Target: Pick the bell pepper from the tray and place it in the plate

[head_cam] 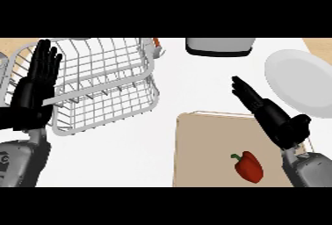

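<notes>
A red bell pepper [249, 166] with a green stem lies on the tan tray [201, 154] at the lower right. My right hand [272, 116] hovers above the tray's far right part, fingers straight and pointing up-left, holding nothing; the pepper is below and slightly left of its wrist. The white plate [299, 83] lies at the right edge, just beyond the right hand. At the left edge my left hand [34, 90] rests open with fingers up, in front of the wire basket.
A white wire basket [107, 83] takes up the upper left of the white counter. A grey and white appliance [219, 46] stands at the top centre. A small orange item [156, 42] peeks behind the basket.
</notes>
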